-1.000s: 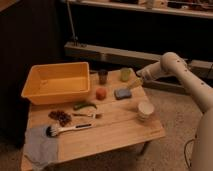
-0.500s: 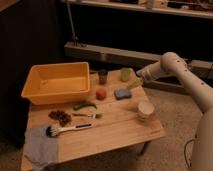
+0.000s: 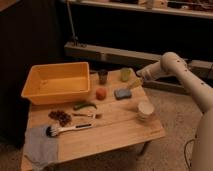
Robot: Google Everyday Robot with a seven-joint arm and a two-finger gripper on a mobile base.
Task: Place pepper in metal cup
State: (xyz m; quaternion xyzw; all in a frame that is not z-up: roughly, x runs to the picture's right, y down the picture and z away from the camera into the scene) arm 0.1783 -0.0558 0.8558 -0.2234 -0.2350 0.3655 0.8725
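The green pepper (image 3: pixel 85 105) lies on the wooden table (image 3: pixel 115 131), in front of the yellow bin and left of centre. The dark metal cup (image 3: pixel 102 76) stands upright near the table's back edge, just right of the bin. My gripper (image 3: pixel 135 82) is at the end of the white arm reaching in from the right. It hovers over the table's back right part, next to the pale green cup and above the blue sponge. It is well to the right of the metal cup and far from the pepper, and nothing shows in it.
A yellow bin (image 3: pixel 57 82) fills the back left. An orange-red fruit (image 3: pixel 101 93), a blue sponge (image 3: pixel 122 93) and a pale green cup (image 3: pixel 125 74) sit near the metal cup. Stacked white cups (image 3: pixel 145 111) stand at the right, and a brush (image 3: pixel 67 129), fork, dark grapes (image 3: pixel 61 117) and grey cloth (image 3: pixel 40 147) lie at the front left.
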